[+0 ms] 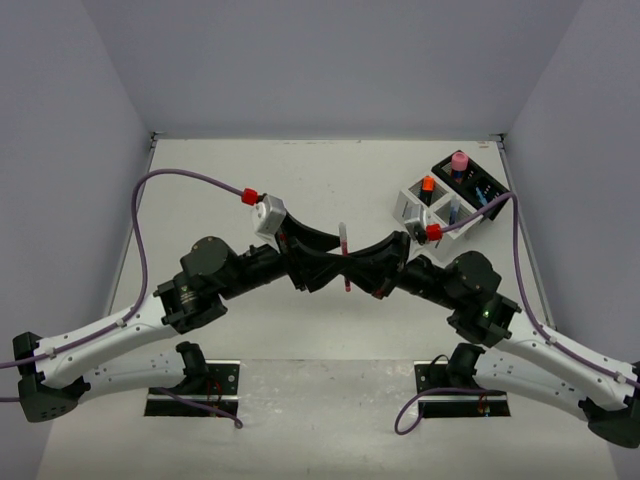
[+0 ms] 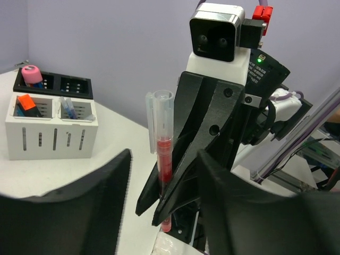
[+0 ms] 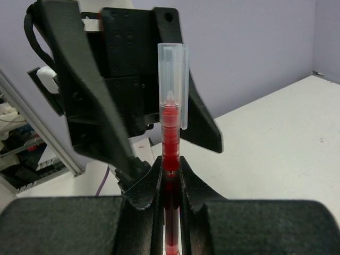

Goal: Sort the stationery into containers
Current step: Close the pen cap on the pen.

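A red pen (image 1: 344, 255) with a clear cap stands upright above the middle of the table, where both grippers meet. My right gripper (image 3: 171, 175) is shut on the red pen (image 3: 171, 133), gripping its lower barrel. My left gripper (image 2: 162, 212) is open, its jaws standing wide on either side of the pen (image 2: 164, 159) without touching it. At the back right stand the white container (image 1: 425, 200) and the black container (image 1: 475, 180). A pink cylinder (image 1: 459, 160) stands in the black one. An orange-capped highlighter (image 1: 427, 184) sits in the white one.
In the left wrist view the white container (image 2: 51, 130) stands in front of the black container (image 2: 53, 82); its second compartment holds a thin bluish pen (image 2: 68, 106). Purple cables loop over both arms. Grey walls close the table on three sides.
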`<move>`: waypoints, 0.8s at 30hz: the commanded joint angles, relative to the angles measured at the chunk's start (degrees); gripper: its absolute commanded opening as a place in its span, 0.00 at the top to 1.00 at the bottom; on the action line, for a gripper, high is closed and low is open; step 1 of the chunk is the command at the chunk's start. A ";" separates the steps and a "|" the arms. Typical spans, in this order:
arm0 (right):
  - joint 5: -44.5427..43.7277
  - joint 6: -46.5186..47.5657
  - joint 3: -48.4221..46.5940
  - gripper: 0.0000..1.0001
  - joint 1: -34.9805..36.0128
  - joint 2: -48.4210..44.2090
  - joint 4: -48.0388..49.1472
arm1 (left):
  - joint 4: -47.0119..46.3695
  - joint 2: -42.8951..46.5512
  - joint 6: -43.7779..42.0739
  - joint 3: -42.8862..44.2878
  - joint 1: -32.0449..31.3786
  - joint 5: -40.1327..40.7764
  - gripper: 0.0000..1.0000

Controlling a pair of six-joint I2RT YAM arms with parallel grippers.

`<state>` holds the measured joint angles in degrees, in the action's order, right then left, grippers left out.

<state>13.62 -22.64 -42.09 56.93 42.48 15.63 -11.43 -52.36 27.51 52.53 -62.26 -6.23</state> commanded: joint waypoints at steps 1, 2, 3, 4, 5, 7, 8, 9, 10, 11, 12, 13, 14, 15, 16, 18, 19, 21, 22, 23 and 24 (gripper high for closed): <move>-0.21 2.10 -1.45 1.00 -0.13 -1.49 -0.57 | -0.07 0.71 -1.99 1.65 -0.05 1.88 0.36; 0.00 2.34 -1.48 1.00 -0.15 -1.52 -0.86 | 0.07 0.89 -2.08 1.75 -0.05 1.92 0.35; 0.52 2.62 -1.54 1.00 -0.15 -1.49 -1.21 | 0.21 1.12 -2.26 1.96 -0.05 2.04 0.35; 1.17 2.92 -1.58 1.00 -0.15 -1.45 -1.60 | 0.38 1.37 -2.47 2.21 -0.05 2.21 0.35; 1.74 3.16 -1.66 1.00 -0.15 -1.37 -1.92 | 0.60 1.56 -2.86 2.49 -0.05 2.37 0.35; 3.28 3.56 -2.00 1.00 -0.15 -1.03 -2.72 | 1.17 1.85 -3.83 3.41 -0.05 2.59 0.36; 4.40 3.69 -2.40 1.00 -0.15 -0.79 -3.36 | 1.36 1.99 -4.16 4.10 -0.05 2.31 0.37; 5.39 3.79 -2.73 1.00 -0.15 -0.56 -3.84 | 1.41 2.08 -4.41 4.72 -0.05 1.85 0.37; 6.14 3.95 -2.87 1.00 -0.15 -0.26 -4.01 | 1.40 2.11 -4.79 5.18 -0.05 1.41 0.38; 7.08 4.10 -3.34 1.00 -0.15 0.17 -4.59 | 1.37 2.18 -5.26 5.72 -0.05 0.51 0.38; 8.02 4.24 -3.80 1.00 -0.15 0.60 -5.16 | 1.33 2.25 -5.72 6.26 -0.05 -0.39 0.38; 9.14 4.31 -4.11 1.00 -0.15 0.86 -5.34 | 1.19 2.35 -6.17 6.58 -0.05 -1.65 0.38; 10.09 4.34 -4.38 1.00 -0.13 1.04 -5.51 | 1.01 2.47 -6.57 6.81 -0.05 -2.81 0.38; 10.43 4.27 -4.65 1.00 -0.07 1.11 -5.84 | 0.82 2.60 -6.83 6.87 -0.05 -3.55 0.38; 10.46 4.27 -4.91 1.00 -0.14 1.19 -5.87 | 0.80 2.69 -6.86 6.96 -0.05 -4.32 0.38; 10.46 4.50 -5.40 1.00 -0.15 1.28 -6.49 | 0.88 2.62 -7.32 7.28 -0.05 -5.80 0.39; 10.46 4.49 -5.54 1.00 -0.11 1.25 -6.53 | 1.08 2.57 -7.38 7.36 -0.05 -6.06 0.39; 10.52 4.51 -5.83 1.00 -0.06 1.14 -6.55 | 1.45 2.40 -7.58 7.47 -0.05 -6.04 0.42; 10.60 4.53 -6.01 1.00 -0.09 1.09 -6.57 | 1.61 2.27 -7.73 7.55 -0.05 -5.90 0.45; 10.70 4.53 -6.20 1.00 -0.14 1.04 -6.57 | 1.80 2.12 -7.87 7.65 -0.05 -5.76 0.49; 10.82 4.48 -6.35 1.00 -0.10 0.98 -6.67 | 1.99 2.09 -7.91 7.77 -0.05 -5.58 0.54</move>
<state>22.50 -19.18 -45.10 56.88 43.87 9.01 -9.54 -50.00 22.01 57.86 -62.26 -10.19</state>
